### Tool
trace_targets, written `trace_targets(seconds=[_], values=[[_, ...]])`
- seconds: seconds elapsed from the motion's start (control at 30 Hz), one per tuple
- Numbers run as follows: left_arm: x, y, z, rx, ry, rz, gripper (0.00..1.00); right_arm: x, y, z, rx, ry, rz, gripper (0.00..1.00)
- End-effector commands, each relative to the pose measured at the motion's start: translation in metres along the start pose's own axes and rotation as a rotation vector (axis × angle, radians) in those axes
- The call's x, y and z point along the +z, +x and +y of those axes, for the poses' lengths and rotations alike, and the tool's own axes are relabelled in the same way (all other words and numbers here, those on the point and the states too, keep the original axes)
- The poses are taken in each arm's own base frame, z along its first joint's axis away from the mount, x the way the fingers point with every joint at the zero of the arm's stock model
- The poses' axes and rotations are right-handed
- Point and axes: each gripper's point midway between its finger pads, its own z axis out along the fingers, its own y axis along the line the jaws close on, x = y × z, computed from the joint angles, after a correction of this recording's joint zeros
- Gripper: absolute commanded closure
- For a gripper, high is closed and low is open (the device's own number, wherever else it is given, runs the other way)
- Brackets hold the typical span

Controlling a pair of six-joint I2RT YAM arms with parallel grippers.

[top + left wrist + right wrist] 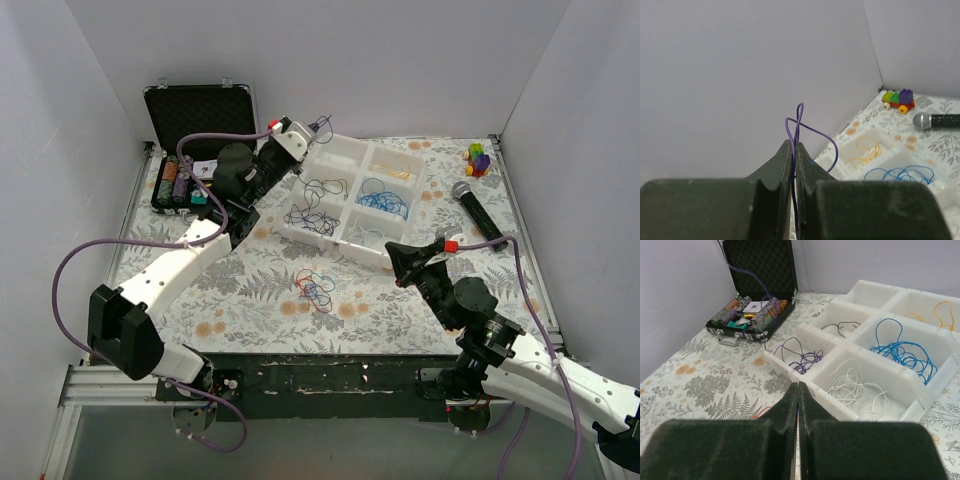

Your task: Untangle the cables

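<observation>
Left pincer [794, 146] is clamped on one purple cable [801, 125] — a small loop sticks up above the fingertips, the rest runs down the slot between them. It hangs by the far-left corner of the white divided tray [840, 407]. Right pincer [798, 386] is shut with nothing in it, hovering just off the tray's near wall. The tangle [315, 287] of red, blue and orange cables sits on the bench [250, 300], near side of the tray, between the two arms.

Risks:
- Drop point: sorted purple cables [805, 362] lie in the near-left compartment. The left pincer looks closer to the far corner, so a release there could land the cable in the wrong bin or over the far rim.
- Thin wire wedged in the slot may cling to the pads on opening and not fall.
- Right pincer is close to the tray; a loose swing toward the tangle could nudge the wall and shift it.
- Loops in the tangle interlock — pulling one likely drags the lot.

Can't see:
- The held cable's lower end, hidden by the fingers.
- The left pincer's true height over the tray.
- The cable count in the tangle: too small from the top view, only a red-orange sliver in the right wrist view.
</observation>
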Motion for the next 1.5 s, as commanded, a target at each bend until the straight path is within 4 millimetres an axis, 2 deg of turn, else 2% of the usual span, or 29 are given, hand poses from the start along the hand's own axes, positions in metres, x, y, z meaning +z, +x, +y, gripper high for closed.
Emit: trace_targets(seconds=[0.0, 0.17, 0.33, 0.57, 0.77, 0.93, 1.0, 1.2, 1.27, 1.37, 1.47], values=[[-0.007, -0.036, 0.003, -0.018, 0.022, -0.066, 1.00, 0.004, -0.015, -0.001, 0.015, 0.017, -0.042, 0.99], [-0.004, -0.007, 0.004, 0.011, -0.026, -0.031, 1.00, 0.005, -0.016, -0.002, 0.020, 0.023, -0.043, 0.99], [-0.003, 0.028, -0.007, 0.027, -0.025, 0.004, 1.00, 0.002, -0.022, -0.006, 0.021, 0.041, -0.062, 0.99], [-0.004, 0.066, -0.021, 0.040, -0.008, 0.054, 1.00, -0.002, -0.038, -0.018, 0.020, 0.101, -0.102, 0.99], [-0.026, 0.116, -0.047, -0.005, 0.045, 0.187, 1.00, -0.015, -0.066, -0.055, 0.032, 0.312, -0.194, 0.99], [-0.054, 0.175, -0.081, -0.051, 0.131, 0.357, 0.99, -0.018, -0.080, -0.072, 0.023, 0.426, -0.225, 0.99], [-0.060, 0.197, -0.092, -0.081, 0.160, 0.434, 0.89, -0.014, -0.081, -0.075, 0.018, 0.448, -0.216, 0.99], [-0.074, 0.244, -0.119, -0.139, 0.252, 0.602, 0.82, 0.002, -0.085, -0.083, 0.026, 0.472, -0.169, 0.94], [-0.075, 0.253, -0.126, -0.155, 0.288, 0.639, 0.76, 0.011, -0.082, -0.085, 0.043, 0.448, -0.143, 0.93], [-0.072, 0.253, -0.127, -0.160, 0.305, 0.642, 0.52, 0.025, -0.070, -0.086, 0.064, 0.406, -0.095, 0.92], [-0.060, 0.229, -0.116, -0.162, 0.292, 0.585, 0.38, 0.040, -0.052, -0.077, 0.055, 0.333, -0.022, 0.92]])
